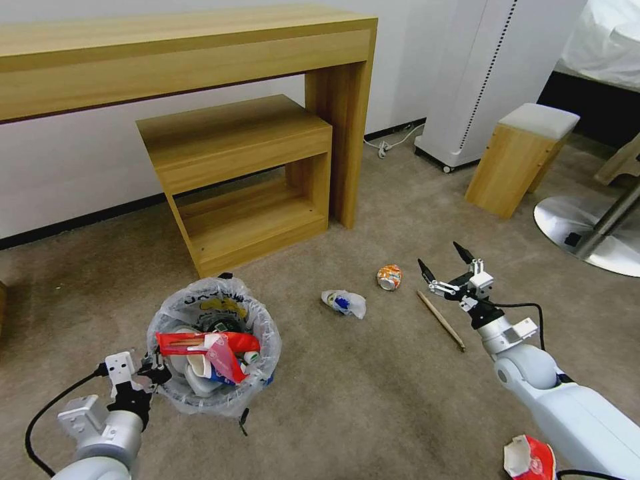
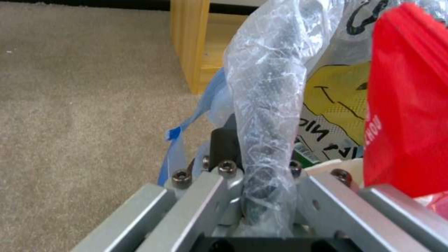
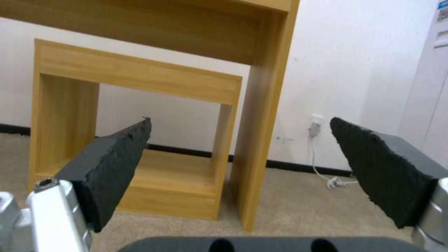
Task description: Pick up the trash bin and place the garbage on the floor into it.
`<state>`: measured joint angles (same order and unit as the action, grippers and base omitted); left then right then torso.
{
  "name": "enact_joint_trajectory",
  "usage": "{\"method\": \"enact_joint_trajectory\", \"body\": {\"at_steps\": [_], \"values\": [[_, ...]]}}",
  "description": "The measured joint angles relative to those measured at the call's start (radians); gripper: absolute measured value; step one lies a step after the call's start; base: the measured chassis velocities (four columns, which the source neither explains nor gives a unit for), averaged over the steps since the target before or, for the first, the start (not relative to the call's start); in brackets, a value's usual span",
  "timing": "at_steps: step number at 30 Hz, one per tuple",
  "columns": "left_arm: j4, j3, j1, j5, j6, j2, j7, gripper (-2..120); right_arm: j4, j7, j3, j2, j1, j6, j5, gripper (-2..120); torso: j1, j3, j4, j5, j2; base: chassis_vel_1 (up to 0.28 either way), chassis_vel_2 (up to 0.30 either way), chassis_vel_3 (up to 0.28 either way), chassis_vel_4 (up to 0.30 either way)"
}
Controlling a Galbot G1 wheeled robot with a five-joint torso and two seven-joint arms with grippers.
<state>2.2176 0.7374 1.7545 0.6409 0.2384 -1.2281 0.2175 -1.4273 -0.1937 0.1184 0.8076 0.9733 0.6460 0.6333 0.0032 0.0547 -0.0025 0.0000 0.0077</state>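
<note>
Head view: left gripper (image 1: 152, 371) clamping the bin (image 1: 213, 347) rim on the carpet (image 1: 373, 387); right gripper (image 1: 445, 264) hovering spread wide, just beyond the stick (image 1: 441, 319), can (image 1: 389, 277) lying nearby.

1. Trash bin (image 1: 212, 347) on the floor (image 1: 347, 400), before the low shelf unit (image 1: 243, 180); wrappers (image 1: 213, 348) in it.
2. Left gripper (image 1: 155, 371) at the bin's left rim.
3. Crumpled cup (image 1: 344, 302), can (image 1: 389, 277) and stick (image 1: 441, 320) lie right of the bin.
4. Right gripper (image 1: 448, 265) just right of the can, over the stick's far end.
5. Desk (image 1: 200, 53) stands behind and over the shelf unit.
</note>
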Motion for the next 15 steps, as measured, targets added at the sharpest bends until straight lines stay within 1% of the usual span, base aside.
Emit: {"method": "enact_joint_trajectory", "body": {"at_steps": [5,6,15], "values": [[-0.009,-0.001,-0.006,0.001,0.0,-0.001,0.0,1,0.009,-0.002,-0.018,0.009,-0.015,-0.002,-0.004,95,0.0,0.0,0.0,0.0,0.0,-0.009,0.01,0.005,-0.008],[-0.012,-0.001,-0.008,0.001,-0.001,-0.002,0.0,1,0.012,-0.003,-0.02,0.011,-0.017,-0.001,-0.004,92,0.0,0.0,0.0,0.0,0.0,-0.047,0.053,0.055,-0.039],[-0.019,-0.005,-0.012,0.002,-0.002,-0.004,0.0,1,0.021,-0.01,-0.027,0.015,-0.025,0.004,-0.005,88,0.0,0.0,0.0,0.0,0.0,-0.054,0.064,0.058,-0.069]]}}
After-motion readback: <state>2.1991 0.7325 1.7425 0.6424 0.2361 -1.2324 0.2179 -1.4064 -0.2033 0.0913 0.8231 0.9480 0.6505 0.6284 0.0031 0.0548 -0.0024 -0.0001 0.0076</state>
